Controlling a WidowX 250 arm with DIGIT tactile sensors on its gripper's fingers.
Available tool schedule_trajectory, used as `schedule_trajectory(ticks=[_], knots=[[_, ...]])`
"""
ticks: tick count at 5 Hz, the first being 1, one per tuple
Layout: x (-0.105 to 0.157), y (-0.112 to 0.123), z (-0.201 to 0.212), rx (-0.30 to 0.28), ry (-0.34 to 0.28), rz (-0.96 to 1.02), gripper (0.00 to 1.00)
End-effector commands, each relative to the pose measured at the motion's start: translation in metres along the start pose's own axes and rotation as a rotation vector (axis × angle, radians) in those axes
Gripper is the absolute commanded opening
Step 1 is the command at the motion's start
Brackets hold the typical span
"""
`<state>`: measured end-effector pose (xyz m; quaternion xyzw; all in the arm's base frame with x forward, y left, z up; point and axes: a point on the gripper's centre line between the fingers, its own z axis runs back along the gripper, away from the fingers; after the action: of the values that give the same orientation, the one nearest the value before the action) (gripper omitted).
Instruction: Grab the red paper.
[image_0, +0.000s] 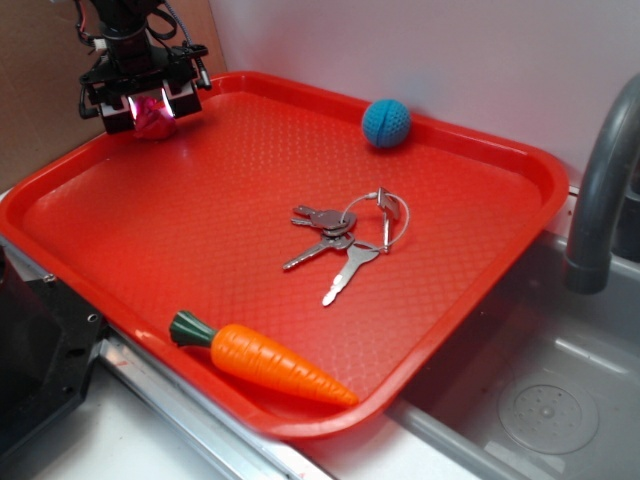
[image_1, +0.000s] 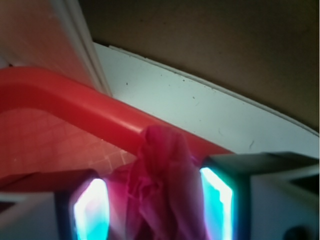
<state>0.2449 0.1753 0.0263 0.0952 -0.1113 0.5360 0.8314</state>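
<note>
A: Where is the red paper (image_0: 152, 117)?

B: At the far left corner of the red tray (image_0: 200, 230), right between the gripper's (image_0: 146, 108) two fingers. In the wrist view the crumpled pink-red wad (image_1: 159, 190) fills the gap between the left pad (image_1: 91, 210) and the right pad (image_1: 217, 197).

A: Are the fingers clamped on it?

B: They sit narrow, with the paper pressed between them; both pads appear to touch its sides. From the exterior view I cannot tell whether the wad rests on the tray floor or is lifted just off it.

A: How does it lie against the tray's edge?

B: Close to the raised rim (image_1: 75, 102); in the wrist view the rim runs just behind the top of the wad.

A: And the other things?

B: All well apart from the gripper. The blue ball (image_0: 386, 122) sits by the far rim, the keys (image_0: 345, 235) lie near the tray's middle, and the toy carrot (image_0: 262, 360) lies along the near edge.
</note>
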Motion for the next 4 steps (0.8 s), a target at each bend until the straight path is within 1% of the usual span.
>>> schedule_trajectory(ticks=[1,2,3,4], knots=[[-0.042,0.021,0.106,-0.096,0.101,-0.2,0.0],[-0.075,0.03,0.169,-0.136,0.149,-0.334,0.0],[-0.086,0.049,0.225,-0.191,0.163,-0.446,0.0],[-0.085,0.052,0.27,-0.211,0.178,-0.515,0.0]])
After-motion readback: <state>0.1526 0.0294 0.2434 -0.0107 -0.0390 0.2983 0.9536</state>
